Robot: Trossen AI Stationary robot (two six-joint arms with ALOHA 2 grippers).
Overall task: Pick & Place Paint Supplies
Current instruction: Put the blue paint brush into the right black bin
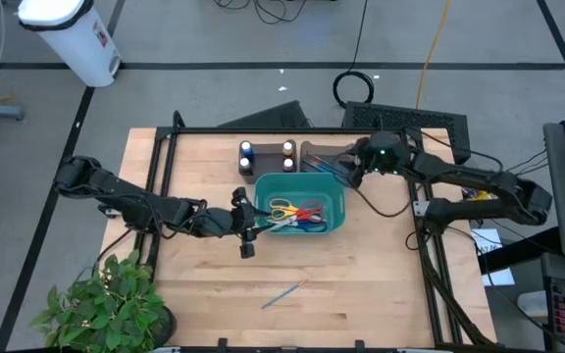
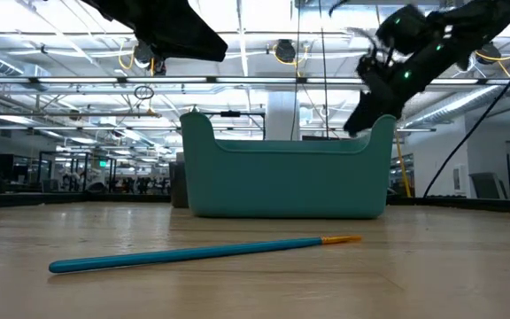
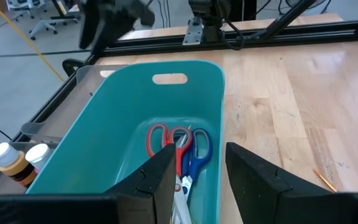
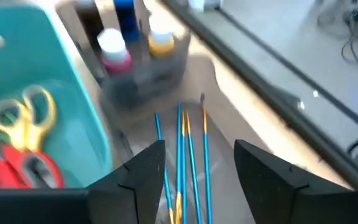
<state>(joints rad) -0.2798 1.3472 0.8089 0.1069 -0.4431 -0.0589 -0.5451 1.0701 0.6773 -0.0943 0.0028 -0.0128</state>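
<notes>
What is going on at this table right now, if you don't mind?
The right gripper hangs open over thin blue paintbrushes lying beside the small paint bottles. The left gripper is open over the teal plastic bin of scissors, holding nothing. One blue paintbrush lies on the wooden table.

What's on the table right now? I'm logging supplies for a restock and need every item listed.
bin: one, teal, table centre
scissors: several, yellow, red and blue handles, in the bin
bottles: four, behind the bin
trays: two, clear, behind the bin
brushes: four, blue, in one tray
loose brush: one, blue, near front edge
plant: one, green, front left corner
left gripper: open, at bin's left wall
right gripper: open, over the brushes
</notes>
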